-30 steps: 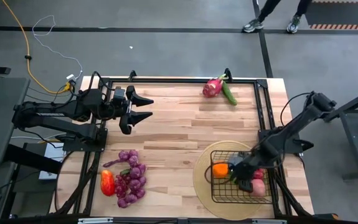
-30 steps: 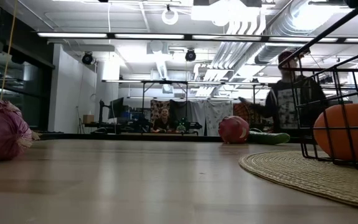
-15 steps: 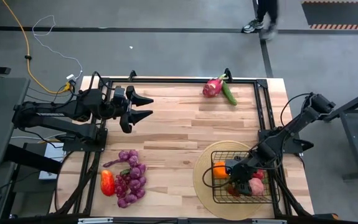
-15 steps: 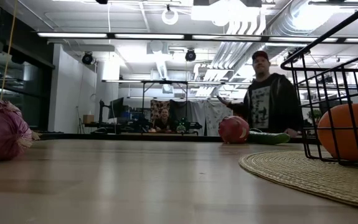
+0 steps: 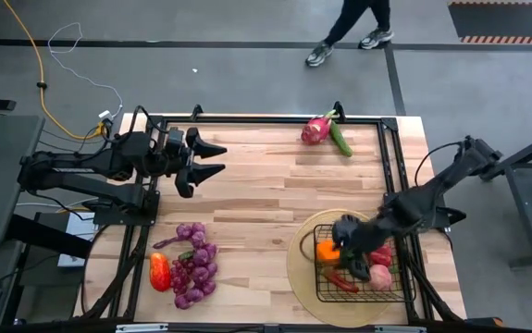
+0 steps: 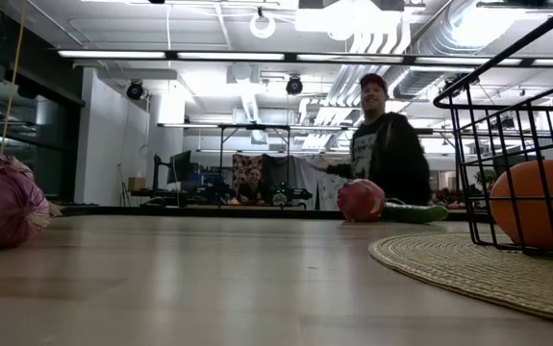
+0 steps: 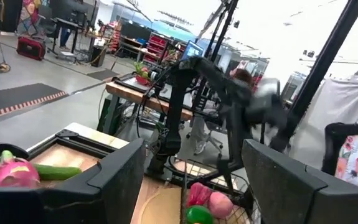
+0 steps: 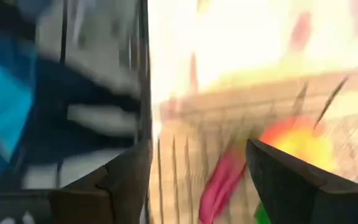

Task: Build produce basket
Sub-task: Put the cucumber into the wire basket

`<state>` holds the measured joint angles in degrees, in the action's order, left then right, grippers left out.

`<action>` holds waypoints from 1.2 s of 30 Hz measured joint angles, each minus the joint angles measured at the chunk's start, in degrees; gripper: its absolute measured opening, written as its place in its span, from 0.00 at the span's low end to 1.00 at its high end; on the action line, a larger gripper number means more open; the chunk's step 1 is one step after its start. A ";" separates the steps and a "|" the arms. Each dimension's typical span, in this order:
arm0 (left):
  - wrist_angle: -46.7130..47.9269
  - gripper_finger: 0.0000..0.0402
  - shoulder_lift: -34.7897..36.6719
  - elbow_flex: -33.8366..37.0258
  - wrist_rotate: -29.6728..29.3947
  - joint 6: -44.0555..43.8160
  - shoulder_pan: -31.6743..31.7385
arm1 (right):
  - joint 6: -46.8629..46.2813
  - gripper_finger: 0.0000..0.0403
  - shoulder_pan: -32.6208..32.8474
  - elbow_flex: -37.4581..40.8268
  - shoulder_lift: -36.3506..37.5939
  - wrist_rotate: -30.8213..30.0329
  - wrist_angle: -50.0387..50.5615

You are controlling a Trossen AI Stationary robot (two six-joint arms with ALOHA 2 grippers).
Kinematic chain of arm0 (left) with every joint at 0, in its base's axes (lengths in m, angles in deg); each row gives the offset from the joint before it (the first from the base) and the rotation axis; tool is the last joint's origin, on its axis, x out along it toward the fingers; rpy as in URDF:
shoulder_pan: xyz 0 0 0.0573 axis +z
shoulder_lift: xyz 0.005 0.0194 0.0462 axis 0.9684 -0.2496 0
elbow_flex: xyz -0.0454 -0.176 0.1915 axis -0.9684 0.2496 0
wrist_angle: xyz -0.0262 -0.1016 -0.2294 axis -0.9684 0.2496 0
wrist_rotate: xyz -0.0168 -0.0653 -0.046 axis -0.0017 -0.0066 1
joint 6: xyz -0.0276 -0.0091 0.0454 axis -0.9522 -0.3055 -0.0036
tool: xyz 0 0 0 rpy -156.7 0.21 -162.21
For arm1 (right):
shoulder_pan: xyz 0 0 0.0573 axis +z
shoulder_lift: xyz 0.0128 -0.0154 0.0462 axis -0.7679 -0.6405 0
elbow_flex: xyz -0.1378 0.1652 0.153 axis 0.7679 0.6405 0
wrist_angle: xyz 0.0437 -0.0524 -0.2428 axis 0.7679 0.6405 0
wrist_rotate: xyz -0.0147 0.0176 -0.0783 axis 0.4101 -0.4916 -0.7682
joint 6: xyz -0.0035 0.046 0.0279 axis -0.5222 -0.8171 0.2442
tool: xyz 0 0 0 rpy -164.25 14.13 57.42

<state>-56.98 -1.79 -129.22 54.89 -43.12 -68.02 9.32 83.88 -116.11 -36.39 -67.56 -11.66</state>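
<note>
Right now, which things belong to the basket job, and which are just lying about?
Job: basket; orange and red pepper inside it; dragon fruit, cucumber, grape bunch and string of purple onions waiting on the table.
Lying about: woven mat, yellow cable, passing person.

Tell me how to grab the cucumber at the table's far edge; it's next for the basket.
Grip the cucumber across its narrow middle, coming straight down from above. It lies flat and slanted, so turn the jaws crosswise to its length, and keep off the end touching the dragon fruit.
</note>
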 joint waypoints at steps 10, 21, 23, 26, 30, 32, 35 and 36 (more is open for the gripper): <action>8.79 0.64 4.39 0.00 2.68 -3.68 -0.09 | 6.86 0.62 -13.80 -2.31 2.30 -19.49 0.81; 12.34 0.64 7.74 0.00 -0.60 4.93 -0.05 | 8.32 0.63 -22.95 17.53 8.86 -22.19 -43.71; 11.35 0.64 7.39 0.05 -1.16 5.08 0.17 | 10.51 0.63 -24.05 19.88 9.21 -22.52 -50.88; 7.22 0.64 6.56 1.87 -0.87 4.51 0.85 | 12.07 0.63 -25.87 21.26 9.33 -24.06 -55.40; 2.65 0.64 5.22 3.80 -0.33 3.16 2.30 | 12.15 0.62 -28.14 20.59 9.34 -23.55 -55.34; 2.53 0.64 4.67 3.80 -0.38 3.18 2.75 | 13.63 0.63 -29.07 20.07 9.75 -21.05 -55.36; 2.72 0.64 4.14 3.80 -0.36 3.52 3.02 | 19.57 0.63 -30.13 19.53 10.86 -17.18 -55.44; 2.78 0.64 4.13 3.80 -0.56 4.06 3.02 | 21.30 0.63 -30.33 19.53 11.46 -16.95 -55.23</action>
<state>-54.19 2.33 -125.42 54.33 -39.06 -65.00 30.63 53.55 -96.58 -24.93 -84.51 -66.88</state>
